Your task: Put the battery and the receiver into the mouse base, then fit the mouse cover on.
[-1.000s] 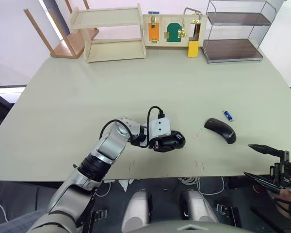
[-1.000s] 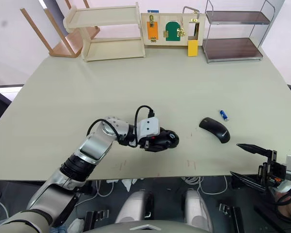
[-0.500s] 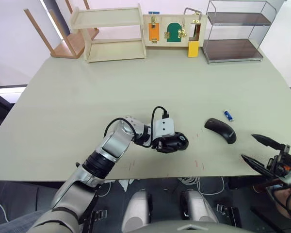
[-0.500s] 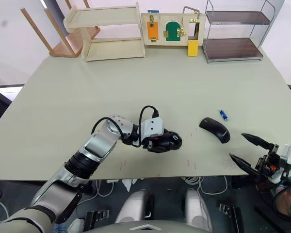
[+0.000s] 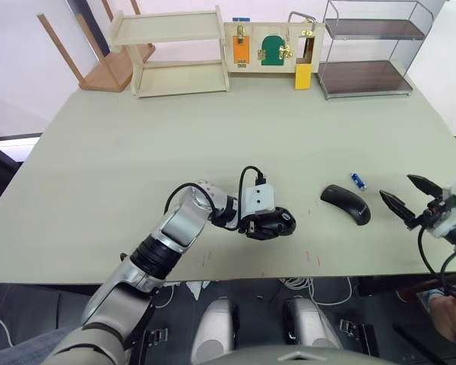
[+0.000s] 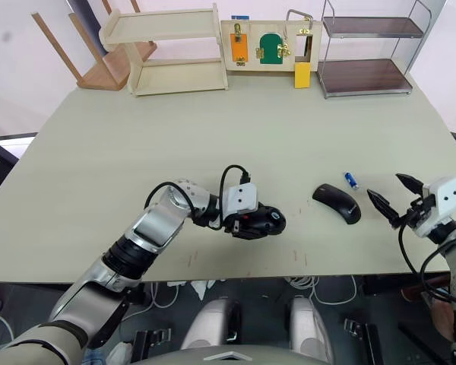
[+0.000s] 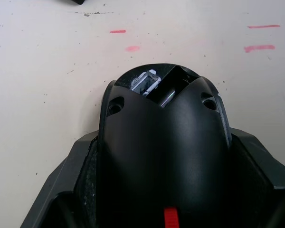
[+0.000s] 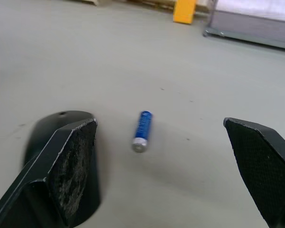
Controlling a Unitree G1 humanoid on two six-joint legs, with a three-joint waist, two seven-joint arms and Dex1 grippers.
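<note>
Head stereo overlooks the table; wrist cameras look close.

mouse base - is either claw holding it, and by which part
The left claw grips the mouse base by its two sides. The right claw is open and holds nothing.

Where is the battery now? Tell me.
The battery lies on the table's right side, just beyond the mouse cover, ahead of the open right pincer.
</note>
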